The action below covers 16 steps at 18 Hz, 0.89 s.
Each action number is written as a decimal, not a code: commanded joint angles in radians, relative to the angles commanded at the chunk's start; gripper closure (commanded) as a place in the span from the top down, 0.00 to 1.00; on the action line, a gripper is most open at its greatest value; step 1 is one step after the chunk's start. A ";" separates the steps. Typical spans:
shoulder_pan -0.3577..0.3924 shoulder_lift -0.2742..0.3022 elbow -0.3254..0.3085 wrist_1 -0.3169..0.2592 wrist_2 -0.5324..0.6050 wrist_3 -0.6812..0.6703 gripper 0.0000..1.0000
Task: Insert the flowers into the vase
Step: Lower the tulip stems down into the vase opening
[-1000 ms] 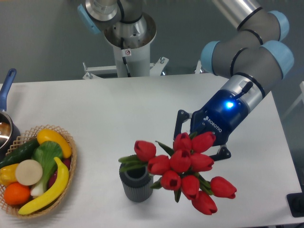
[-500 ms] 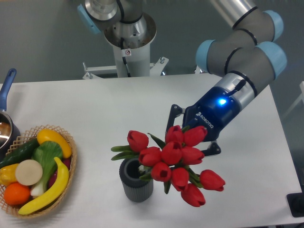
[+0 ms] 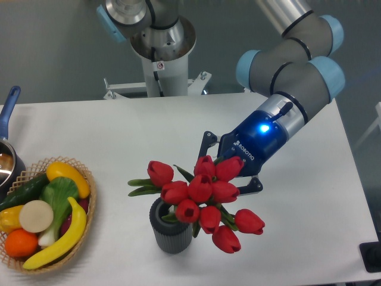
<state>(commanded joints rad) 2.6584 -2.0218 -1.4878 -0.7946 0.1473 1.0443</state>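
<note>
The gripper [image 3: 221,173] comes in from the right nearly level, its blue-lit wrist up and back, so that the flowers [image 3: 199,193] hang out to the left over the vase [image 3: 171,229]. The jaws are hidden behind the buds. They look pinched on the bunch, since nothing else bears it, but the contact itself cannot be seen. Holding the bunch from behind the heads leaves the stem end free to go down first — a sensible hold for this job.

The vase stands upright on the white worktop [image 3: 149,131], front and centre, well apart from the wicker basket [image 3: 89,208] of fruit and vegetables at the left edge. Part of its mouth is covered by the lowest blooms and a leaf. Whether any stem has entered it cannot be told. I judge the insertion to be at its start, with lowering and straightening left to do.

The flowers are a tight cluster of about nine red tulip buds, glossy and closed, with green leaves poking out to the left. The cluster is plainly wider than the vase, and most of it sits to the right of the mouth — so the bunch looks off-centre and tilted, and could catch the rim or tip the vase.
</note>
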 joint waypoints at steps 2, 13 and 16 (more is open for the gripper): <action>-0.002 0.002 -0.026 0.000 0.000 0.034 0.00; -0.005 0.003 -0.163 0.000 0.003 0.175 0.04; -0.006 0.002 -0.198 0.000 0.009 0.212 0.08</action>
<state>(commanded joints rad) 2.6523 -2.0202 -1.6857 -0.7946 0.1564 1.2562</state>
